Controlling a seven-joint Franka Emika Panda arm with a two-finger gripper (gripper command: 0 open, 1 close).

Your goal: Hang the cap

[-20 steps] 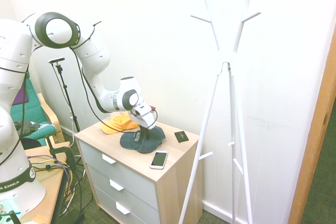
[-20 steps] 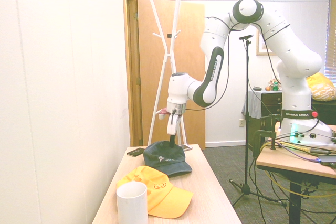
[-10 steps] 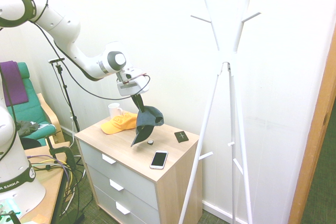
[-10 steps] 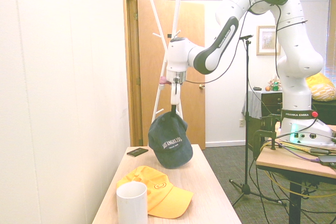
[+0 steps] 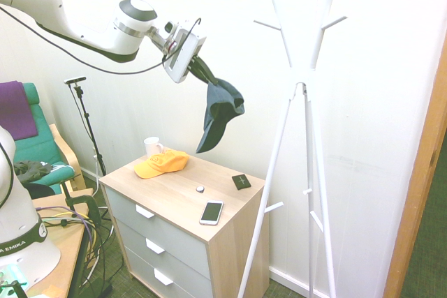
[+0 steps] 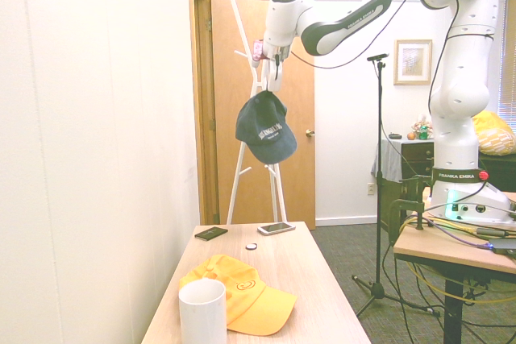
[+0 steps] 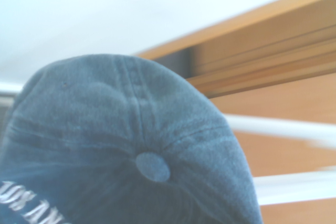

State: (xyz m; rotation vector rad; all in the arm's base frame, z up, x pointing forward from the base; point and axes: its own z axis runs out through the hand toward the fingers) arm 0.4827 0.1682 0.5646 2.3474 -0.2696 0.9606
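Observation:
The cap is dark navy with white lettering and hangs in the air high above the drawer chest, brim pointing down. My gripper is shut on the cap's back edge and holds it up. In the second exterior view the cap dangles below the gripper, in front of the white coat stand. The wrist view is filled by the cap's crown with its top button. In the first exterior view the coat stand rises to the right of the cap, its pegs apart from it.
On the wooden drawer chest lie a yellow-orange cap, a white mug, a phone, a black card and a small round item. A wooden door stands behind the coat stand. A green chair is at left.
The arm has risen steeply, carrying the navy cap from the chest top up into the air and toward the coat stand. The gripper has stayed shut on it.

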